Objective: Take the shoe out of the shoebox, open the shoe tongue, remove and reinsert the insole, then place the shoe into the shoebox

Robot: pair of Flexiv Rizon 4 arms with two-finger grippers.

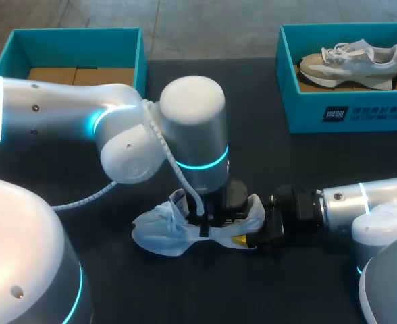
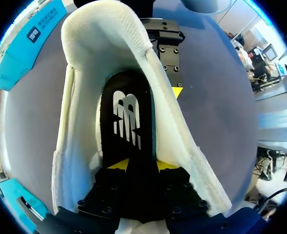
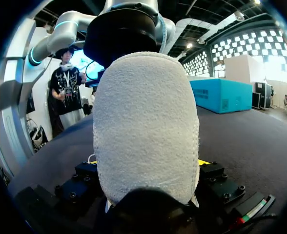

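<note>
Head view: shoe (image 1: 159, 229) lies on the worktop (image 1: 320, 162), midway along the front edge. My left jaws reach down into it, not yet pinching the black insole (image 2: 129, 117); my right jaws clamp its heel (image 3: 146, 122). Left box (image 1: 77, 50) and right box (image 1: 347, 108) sit along the far edge.

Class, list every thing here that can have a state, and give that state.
white shoe: outside both boxes, heel held.
insole: in the white shoe, not yet pinched.
left gripper: part open at insole.
right gripper: shut on white shoe's heel.
left shoebox: open, no shoe inside.
right shoebox: open, grey shoe inside.
</note>
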